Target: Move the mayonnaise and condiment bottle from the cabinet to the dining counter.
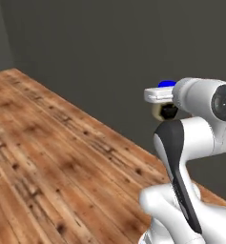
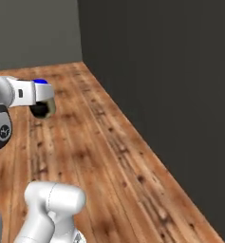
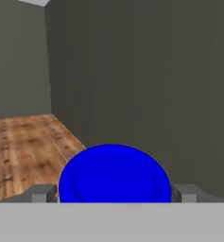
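fingers [image 3: 42, 193] spread wide, clamping mayonnaise [image 3: 114, 174] by blue lid, above wood floor [image 1: 47, 157].

The mayonnaise [image 3: 114, 174] shows just its blue lid between the jaws; the jar body is cut off at six o'clock. From the base views the hand hides most of it, and contact cannot be told.

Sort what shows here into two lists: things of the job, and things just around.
Job:
- mayonnaise, blue lid up, held between the fingers of the gripper; cream body shows under the hand

Around:
- wooden floor
- dark wall
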Robot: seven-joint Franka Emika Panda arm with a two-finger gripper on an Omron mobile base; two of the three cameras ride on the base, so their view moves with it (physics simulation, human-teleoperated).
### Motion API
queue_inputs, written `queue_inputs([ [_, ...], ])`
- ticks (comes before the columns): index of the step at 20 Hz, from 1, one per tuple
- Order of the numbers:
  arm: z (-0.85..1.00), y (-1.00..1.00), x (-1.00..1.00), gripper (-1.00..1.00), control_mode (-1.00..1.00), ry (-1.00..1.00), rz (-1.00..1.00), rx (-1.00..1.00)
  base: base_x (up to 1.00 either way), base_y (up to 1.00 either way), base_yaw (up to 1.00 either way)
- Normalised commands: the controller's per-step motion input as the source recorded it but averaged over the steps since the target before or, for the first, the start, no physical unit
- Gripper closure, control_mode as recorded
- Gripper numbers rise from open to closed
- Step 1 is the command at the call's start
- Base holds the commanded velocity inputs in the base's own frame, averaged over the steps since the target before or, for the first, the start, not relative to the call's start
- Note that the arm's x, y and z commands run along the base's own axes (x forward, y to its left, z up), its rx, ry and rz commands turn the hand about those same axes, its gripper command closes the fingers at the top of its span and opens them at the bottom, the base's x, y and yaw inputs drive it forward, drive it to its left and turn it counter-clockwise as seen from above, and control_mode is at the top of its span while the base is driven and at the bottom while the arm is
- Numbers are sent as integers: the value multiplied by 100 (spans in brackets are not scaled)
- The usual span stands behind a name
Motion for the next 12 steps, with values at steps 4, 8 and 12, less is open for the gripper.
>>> queue_inputs([
  [4, 0, 0, 0, 100, 100, 0, 0, 0, 100, 0, 61],
  [8, 0, 0, 0, 100, 100, 0, 0, 0, 100, 0, 56],
  [12, 0, 0, 0, 100, 100, 0, 0, 0, 100, 0, 55],
])
